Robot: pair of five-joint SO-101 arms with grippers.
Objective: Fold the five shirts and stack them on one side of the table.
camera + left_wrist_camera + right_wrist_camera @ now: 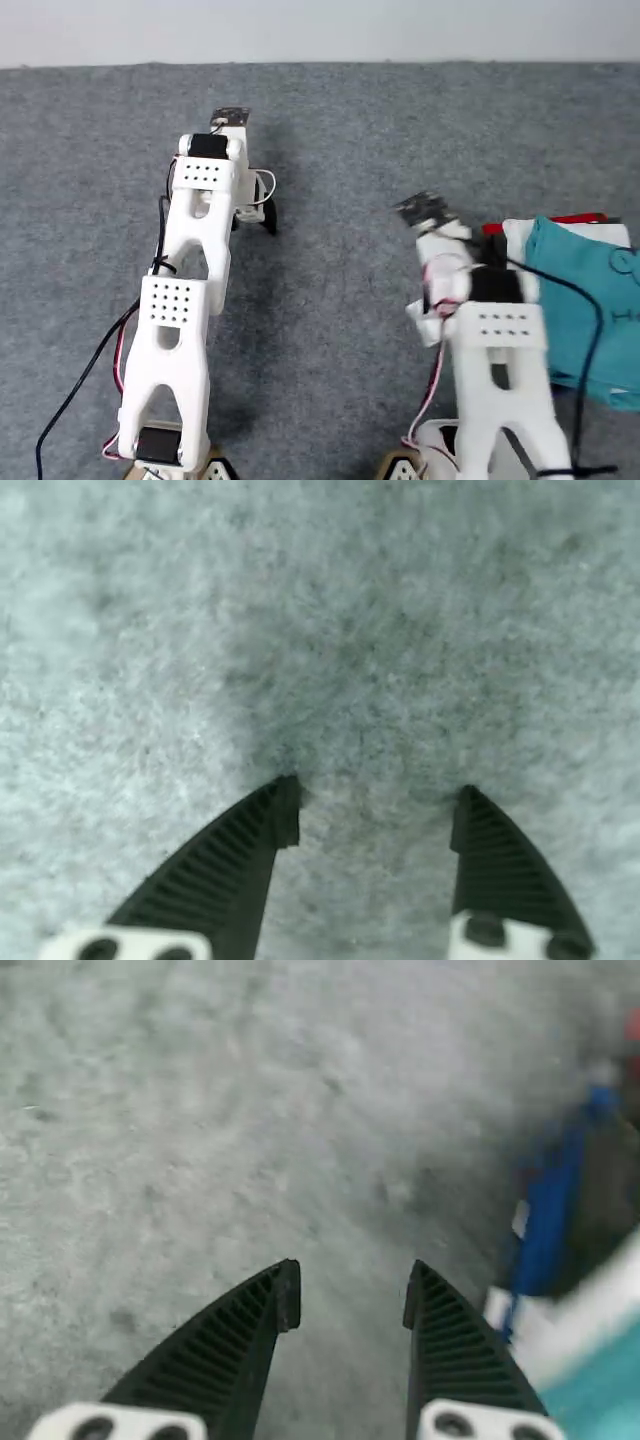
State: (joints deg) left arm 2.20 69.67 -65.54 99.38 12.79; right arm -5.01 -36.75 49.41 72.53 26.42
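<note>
Shirts (580, 300): stacked at the right edge of the mat (340, 150), teal on top, white and a red edge beneath.
Handling: soft, light and limp, so likely to slump. Best pinched at a hem or corner.
Obscured: the count is unclear, since the pile is cut off by the frame and partly behind an arm.
Right claw (352, 1272): partly open, empty, just beside the pile.
Left claw (377, 792): partly open, empty, over the mat, well apart.

You see a grey, fuzzy-surfaced worktop (330, 150) spreading beneath the left claw (378, 788) and the right claw (352, 1265). Beyond the left claw, a plain pale wall (320, 30) borders the worktop's far edge. The light is soft and even.
</note>
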